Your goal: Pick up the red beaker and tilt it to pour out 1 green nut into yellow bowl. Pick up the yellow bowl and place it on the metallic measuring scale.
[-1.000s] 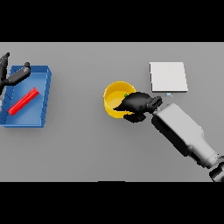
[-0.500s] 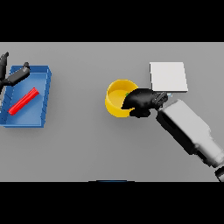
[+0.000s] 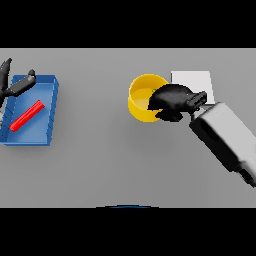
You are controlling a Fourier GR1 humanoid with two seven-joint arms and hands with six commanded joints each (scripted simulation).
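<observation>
Grey table (image 3: 100, 165): blue tray (image 3: 47, 117), yellow bowl (image 3: 140, 102), scale (image 3: 192, 80)

Right hand (image 3: 172, 101) covers yellow bowl's (image 3: 140, 97) right rim and the scale's (image 3: 192, 81) left lower part. Green speck inside bowl, by the hand: too small to identify. Left hand (image 3: 12, 85) cut by picture edge, beside blue tray (image 3: 47, 117).

Even, flat light over the grey table (image 3: 110, 165); shadows faint, edges perhaps slightly soft, no glare.
</observation>
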